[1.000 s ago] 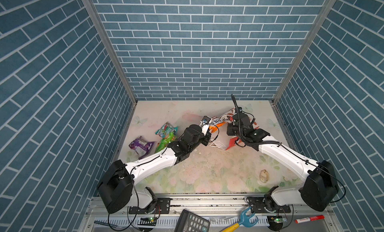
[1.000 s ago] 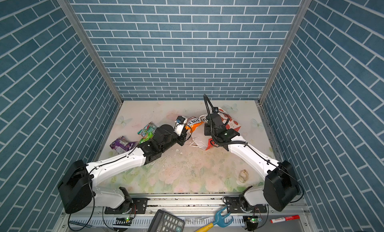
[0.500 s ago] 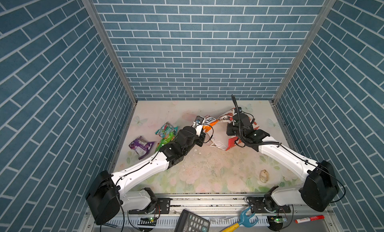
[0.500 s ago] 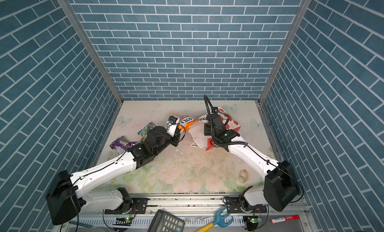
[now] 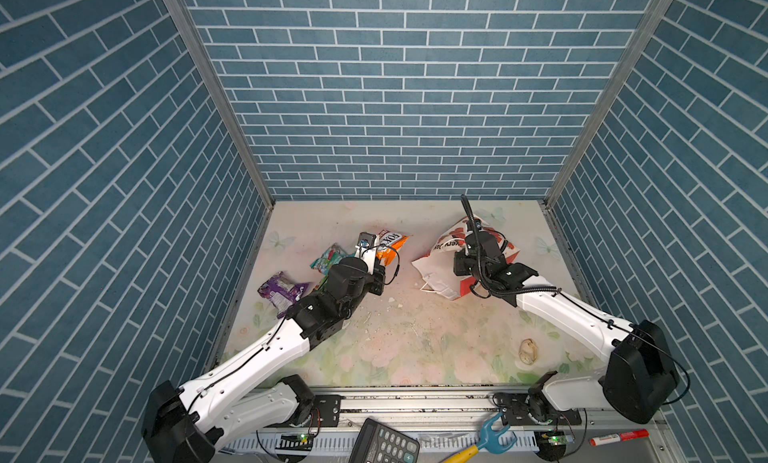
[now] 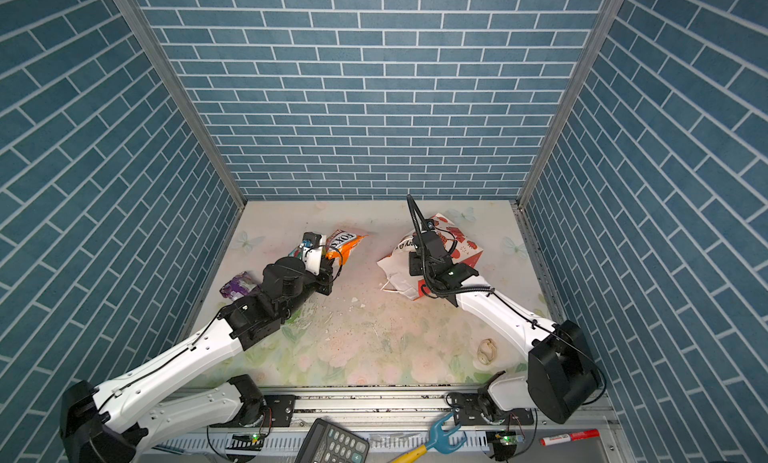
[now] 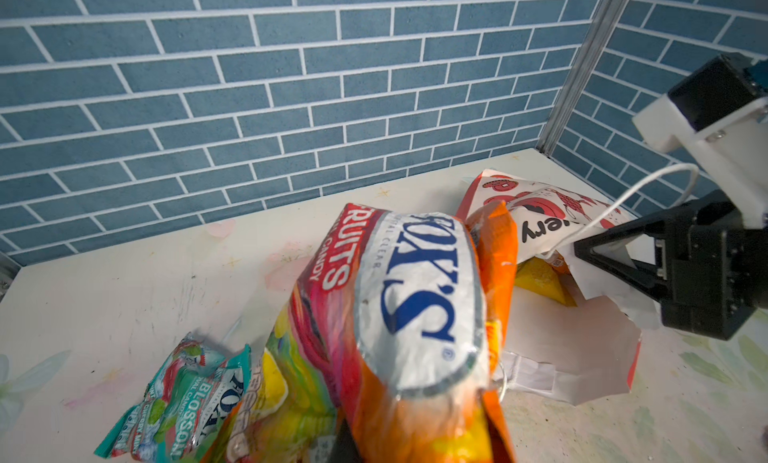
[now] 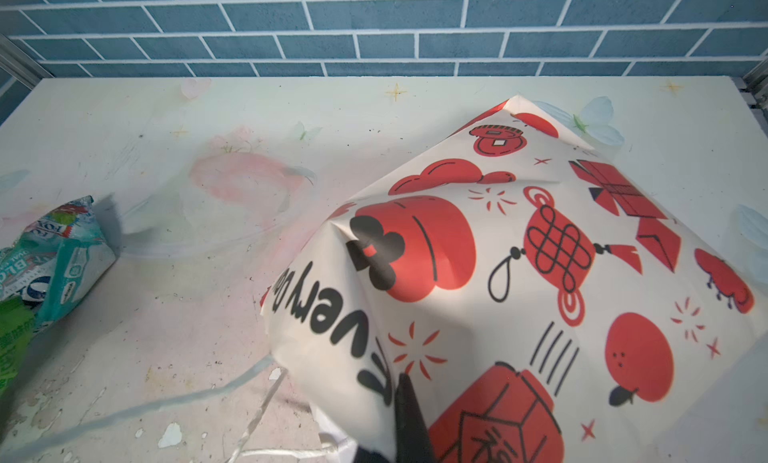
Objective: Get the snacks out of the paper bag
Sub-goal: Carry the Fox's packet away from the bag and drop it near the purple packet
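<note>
The left claw [image 5: 381,260] is clamped on an orange packet [image 7: 415,299] printed "FOX'S" and "FRUITS", clear of the paper bag [image 8: 519,253]. The right claw [image 7: 582,249] is closed, seemingly pinching the rim of the bag, which lies tipped and shows "very". A teal "FOX'S" packet [image 7: 187,394] and a purple packet [image 5: 282,290] lie on the surface [image 5: 415,336].
</note>
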`<state>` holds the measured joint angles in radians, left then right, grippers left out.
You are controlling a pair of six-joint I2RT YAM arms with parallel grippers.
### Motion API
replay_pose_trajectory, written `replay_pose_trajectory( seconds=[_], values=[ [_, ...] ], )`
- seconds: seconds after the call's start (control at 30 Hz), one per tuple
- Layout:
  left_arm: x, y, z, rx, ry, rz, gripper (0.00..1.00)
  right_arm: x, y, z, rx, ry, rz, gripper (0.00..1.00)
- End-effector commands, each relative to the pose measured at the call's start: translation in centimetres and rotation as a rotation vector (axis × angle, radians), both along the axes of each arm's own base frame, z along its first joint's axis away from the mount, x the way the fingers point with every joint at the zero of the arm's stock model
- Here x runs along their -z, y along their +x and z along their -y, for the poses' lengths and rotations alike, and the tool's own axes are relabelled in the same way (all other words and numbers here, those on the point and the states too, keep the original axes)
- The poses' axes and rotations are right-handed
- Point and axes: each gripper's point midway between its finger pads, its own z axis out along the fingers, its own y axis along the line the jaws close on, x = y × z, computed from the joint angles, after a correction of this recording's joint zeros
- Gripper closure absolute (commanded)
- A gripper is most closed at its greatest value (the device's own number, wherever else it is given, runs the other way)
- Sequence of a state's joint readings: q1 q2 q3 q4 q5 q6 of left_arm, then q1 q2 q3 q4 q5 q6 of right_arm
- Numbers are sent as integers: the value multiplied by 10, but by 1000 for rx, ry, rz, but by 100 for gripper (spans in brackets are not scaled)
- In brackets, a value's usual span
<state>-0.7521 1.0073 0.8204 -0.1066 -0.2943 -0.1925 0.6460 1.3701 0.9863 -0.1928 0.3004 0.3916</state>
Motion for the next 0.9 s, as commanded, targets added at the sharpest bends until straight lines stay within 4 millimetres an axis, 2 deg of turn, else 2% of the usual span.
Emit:
replay_pose_trajectory(
  seconds=[0.0,0.17,0.33,0.53,0.7,0.87],
  values=[
    [-6,0,-19,-65,-30,-24,100,3,-2,9,1,-42,2,100],
    [-8,3,-53,-167,-55,-68,100,-2,-1,10,4,-48,27,100],
    [-5,6,-96,-291,-107,-126,100,-10,2,9,3,-42,57,100],
    [2,-4,-133,-384,-124,-183,100,-8,5,12,9,-75,64,100],
    [-5,-10,-152,-433,-121,-166,100,-2,5,12,6,-94,53,100],
    [-8,-1,-156,-440,-114,-173,100,-2,5,12,6,-86,54,100]
  ],
)
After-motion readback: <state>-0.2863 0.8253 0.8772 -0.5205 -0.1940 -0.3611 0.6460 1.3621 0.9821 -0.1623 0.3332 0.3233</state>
